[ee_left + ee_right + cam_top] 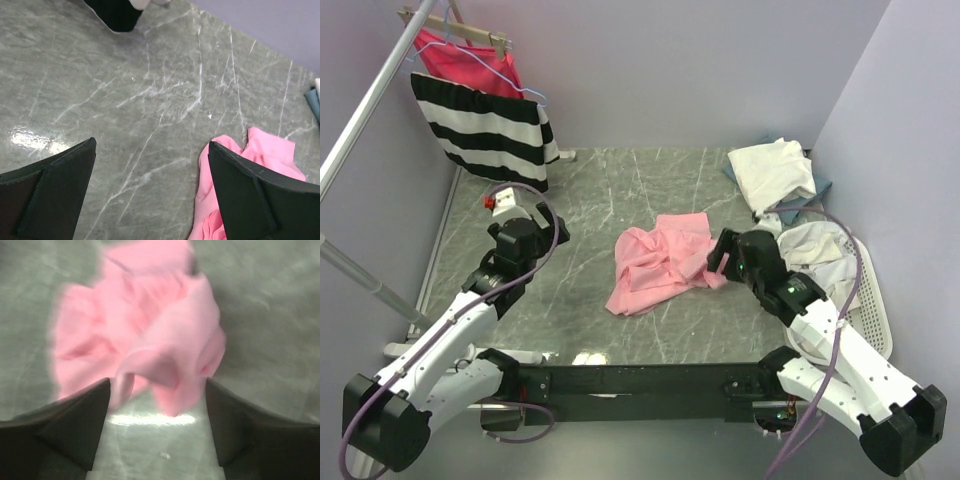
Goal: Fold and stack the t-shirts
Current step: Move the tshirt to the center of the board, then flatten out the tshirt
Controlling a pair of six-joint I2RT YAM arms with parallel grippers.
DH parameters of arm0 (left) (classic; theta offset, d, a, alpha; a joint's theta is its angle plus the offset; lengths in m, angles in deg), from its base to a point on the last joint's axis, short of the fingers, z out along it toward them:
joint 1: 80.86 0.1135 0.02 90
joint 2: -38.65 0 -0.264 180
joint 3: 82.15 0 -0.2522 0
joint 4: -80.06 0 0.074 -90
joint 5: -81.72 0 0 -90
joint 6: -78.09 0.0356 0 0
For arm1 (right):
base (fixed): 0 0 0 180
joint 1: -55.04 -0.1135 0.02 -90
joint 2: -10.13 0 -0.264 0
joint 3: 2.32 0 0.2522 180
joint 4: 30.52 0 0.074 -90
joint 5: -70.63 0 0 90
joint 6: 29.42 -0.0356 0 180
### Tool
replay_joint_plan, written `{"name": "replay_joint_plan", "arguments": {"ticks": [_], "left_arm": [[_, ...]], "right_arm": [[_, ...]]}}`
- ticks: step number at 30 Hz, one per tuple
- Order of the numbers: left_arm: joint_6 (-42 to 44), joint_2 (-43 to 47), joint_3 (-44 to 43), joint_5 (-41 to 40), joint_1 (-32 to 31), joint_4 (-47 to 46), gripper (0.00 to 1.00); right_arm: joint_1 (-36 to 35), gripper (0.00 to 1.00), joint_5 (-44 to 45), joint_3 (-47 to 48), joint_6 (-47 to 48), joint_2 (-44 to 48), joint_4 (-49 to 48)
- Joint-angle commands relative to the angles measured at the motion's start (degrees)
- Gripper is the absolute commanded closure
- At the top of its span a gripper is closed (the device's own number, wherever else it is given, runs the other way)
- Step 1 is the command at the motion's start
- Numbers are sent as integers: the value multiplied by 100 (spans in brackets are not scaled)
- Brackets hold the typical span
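Right gripper (pixel 718 264): in the top view you see it at the right edge of the crumpled pink t-shirt (pixel 658 262), mid-table (pixel 620 190). The left gripper (pixel 508 205) hangs well apart from the shirt. Left wrist view: fingers spread wide, shirt beside one. Right wrist view: fingers apart, a blurred pink fold between them.

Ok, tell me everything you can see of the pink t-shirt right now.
The pink t-shirt is light pink, soft thin cloth, unfolded and crumpled in a loose creased heap on the grey marbled table, about mid-table. No sleeves, collar or chest mark can be made out. Its right edge bunches up at the right gripper, whose fingers stand apart with a raised fold between them; blur hides whether they touch it. Nothing else touches it.
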Motion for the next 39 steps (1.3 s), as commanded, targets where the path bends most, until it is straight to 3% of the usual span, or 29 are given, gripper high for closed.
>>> {"name": "replay_joint_plan", "arguments": {"ticks": [1,6,10,16,24,30,33,34,36,37,39], "left_arm": [[148,-256,-17,463,-17,-433,1],[403,-713,-157,1428,-17,-706,1],[438,-1450,-482,1851,-17,-741,1],[553,-2673,-1236,2529,-17,-979,1],[711,-4148,-2345,3047,-25,-1374,1],[816,-5344,-3233,3722,-87,-1436,1],[852,-5687,-3348,4030,-87,-1471,1],[852,-5750,-3374,4102,-96,-1471,0],[869,-5881,-3375,4251,-104,-1480,1],[913,-5917,-3375,4348,-122,-1463,1],[957,-5970,-3322,4436,-131,-1471,1]], "right_arm": [[-4,1,1003,-78,-994,421,891],[-4,0,978,90,-1046,264,805],[14,0,418,-374,-1424,-26,322],[14,0,-181,-1359,-2758,-282,-487],[14,0,89,-2432,-3428,474,-1138],[49,2,643,-2451,-3244,405,-1560],[75,24,714,-2381,-3086,107,-1806],[119,41,731,-2345,-3007,53,-1859],[163,56,749,-2240,-2919,-52,-1982],[198,73,775,-2196,-2823,-123,-2000],[216,79,802,-2073,-2735,-141,-2018]]}}
